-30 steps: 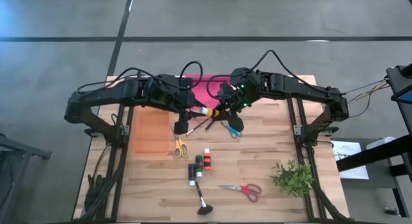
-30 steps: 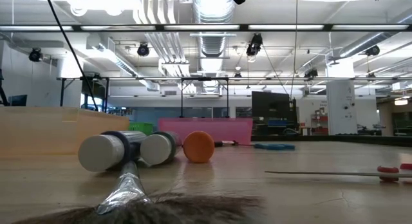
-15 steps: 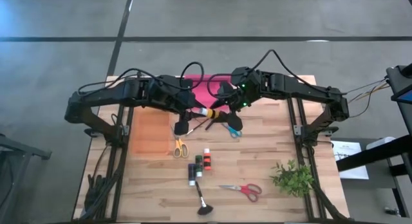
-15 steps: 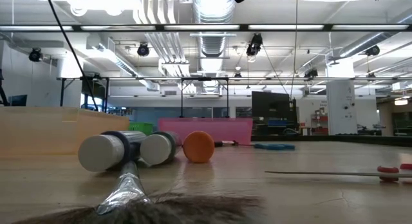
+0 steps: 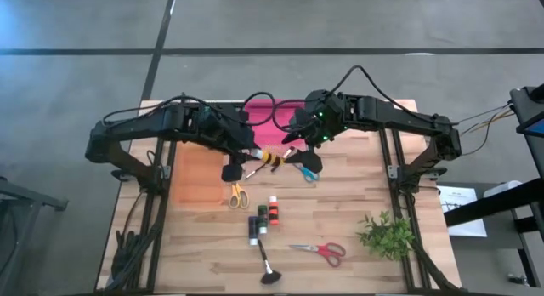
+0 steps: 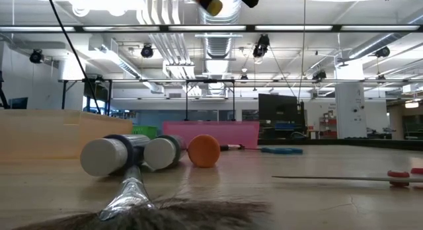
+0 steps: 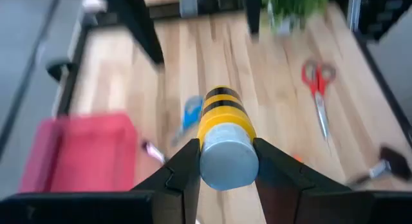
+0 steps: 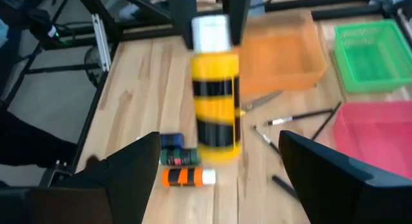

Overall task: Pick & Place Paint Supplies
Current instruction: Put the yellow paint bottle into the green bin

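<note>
The left pincer (image 7: 225,179) is clamped on the white cap end of a yellow, black-banded paint bottle (image 5: 271,159), which is held above the table (image 5: 357,194). Just beside it, the right pincer (image 5: 299,139) stands spread wide and empty, apart from the bottle. Below and past the bottle lie blue scissors (image 5: 308,173) and thin brushes (image 5: 280,162); an orange bin (image 8: 283,53), green basket (image 8: 372,53) and pink bin (image 7: 77,150) stand near. The bottle should probably be kept level and squarely clamped while carried to a bin, and released low.
</note>
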Motion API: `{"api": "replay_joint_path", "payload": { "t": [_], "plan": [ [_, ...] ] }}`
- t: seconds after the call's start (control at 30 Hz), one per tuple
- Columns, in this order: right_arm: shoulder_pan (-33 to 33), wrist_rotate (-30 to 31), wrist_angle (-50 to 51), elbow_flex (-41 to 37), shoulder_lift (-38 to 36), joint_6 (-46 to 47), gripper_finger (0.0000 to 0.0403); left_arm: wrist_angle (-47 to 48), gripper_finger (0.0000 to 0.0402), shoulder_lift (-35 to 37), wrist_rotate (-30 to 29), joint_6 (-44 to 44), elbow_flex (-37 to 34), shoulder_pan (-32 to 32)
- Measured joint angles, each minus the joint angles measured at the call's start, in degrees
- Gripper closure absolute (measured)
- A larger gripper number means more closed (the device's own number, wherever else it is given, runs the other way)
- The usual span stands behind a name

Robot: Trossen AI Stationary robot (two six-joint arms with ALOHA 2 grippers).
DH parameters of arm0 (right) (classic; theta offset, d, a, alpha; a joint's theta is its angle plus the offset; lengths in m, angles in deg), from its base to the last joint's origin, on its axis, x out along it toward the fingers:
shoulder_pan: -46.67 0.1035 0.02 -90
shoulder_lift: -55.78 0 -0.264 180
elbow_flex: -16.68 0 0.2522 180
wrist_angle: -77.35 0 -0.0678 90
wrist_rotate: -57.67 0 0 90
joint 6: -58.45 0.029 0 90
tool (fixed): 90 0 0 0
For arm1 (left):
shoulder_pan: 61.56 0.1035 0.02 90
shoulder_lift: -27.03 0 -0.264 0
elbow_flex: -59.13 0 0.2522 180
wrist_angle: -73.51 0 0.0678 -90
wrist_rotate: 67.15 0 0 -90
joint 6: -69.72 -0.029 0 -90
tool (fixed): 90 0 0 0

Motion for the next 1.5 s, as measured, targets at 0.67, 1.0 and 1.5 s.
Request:
{"api": "replay_joint_path", "payload": {
  "t": [0.67,1.0,1.5],
  "plan": [
    [0.07,1.34,9.54,-0.02,-1.25,2.46,0.0090,33.82,0.0281,13.19,-2.00,12.03,-0.98,4.78],
    [0.07,1.34,9.54,-0.02,-1.29,2.79,0.0089,32.46,0.0281,12.89,-1.86,2.84,-7.69,22.69],
    [0.07,1.34,9.39,-0.03,-1.29,4.33,0.0089,22.24,0.0281,-3.97,-0.07,-14.00,-8.73,46.29]
  ]
}}
